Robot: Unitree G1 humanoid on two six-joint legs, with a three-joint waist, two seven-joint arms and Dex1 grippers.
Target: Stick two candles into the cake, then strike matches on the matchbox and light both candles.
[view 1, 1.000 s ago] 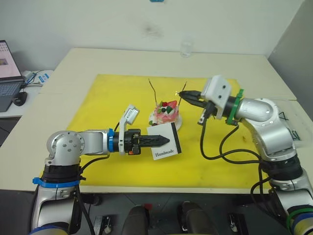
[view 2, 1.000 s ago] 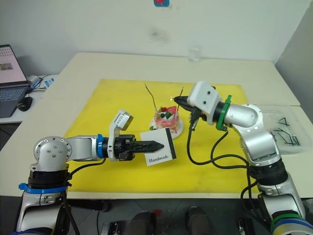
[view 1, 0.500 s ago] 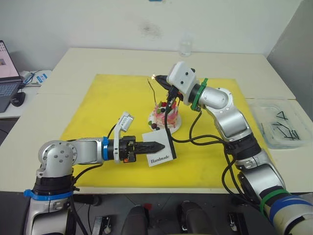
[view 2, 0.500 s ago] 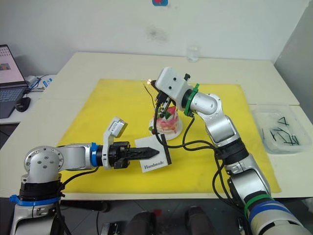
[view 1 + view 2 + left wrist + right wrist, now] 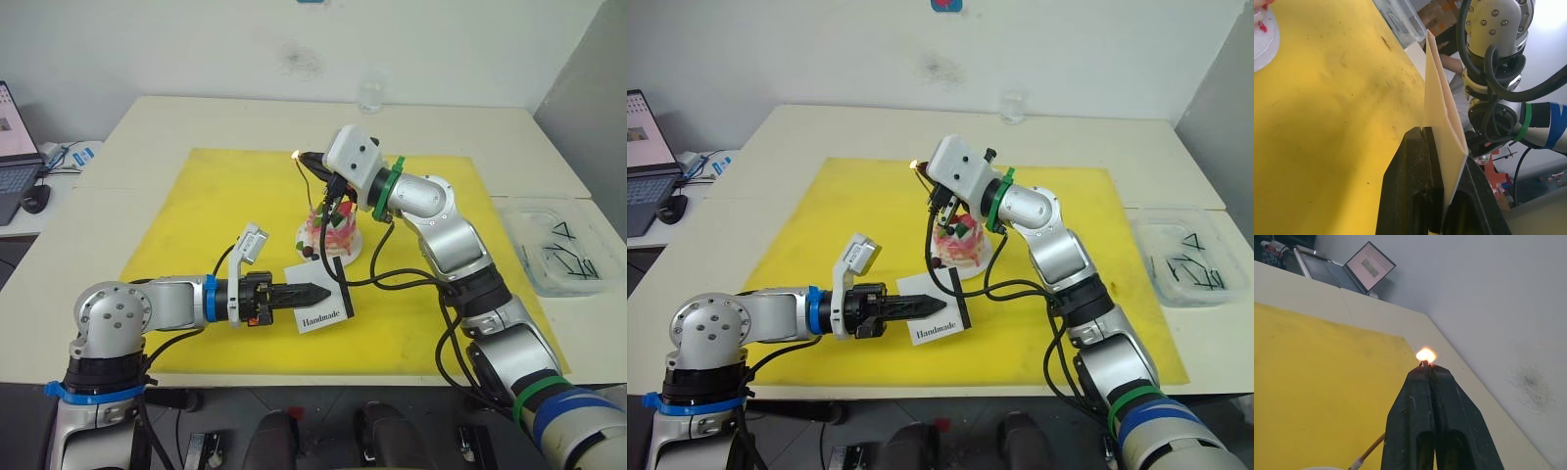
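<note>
Left end effector (image 5: 328,288) grasping matchbox (image 5: 320,294) upright, right end effector (image 5: 1426,366) clenched on burning match (image 5: 1424,363) — above cake (image 5: 331,228)

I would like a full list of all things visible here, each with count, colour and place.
cake: one, pink, on a white plate, middle of the mat.
candles: two, thin reddish-brown, standing in the cake.
match: one, burning, at the right claw's tip.
matchbox: one, white with black strip, in front of the cake.
mat: one, yellow, on the table.
table: one, cream.
glass: one, clear, table's far edge.
tray: one, clear, right of the mat.
laptop: one, far left.
left claw: black, shut on the matchbox.
right claw: black, above the cake, shut on the match.
</note>
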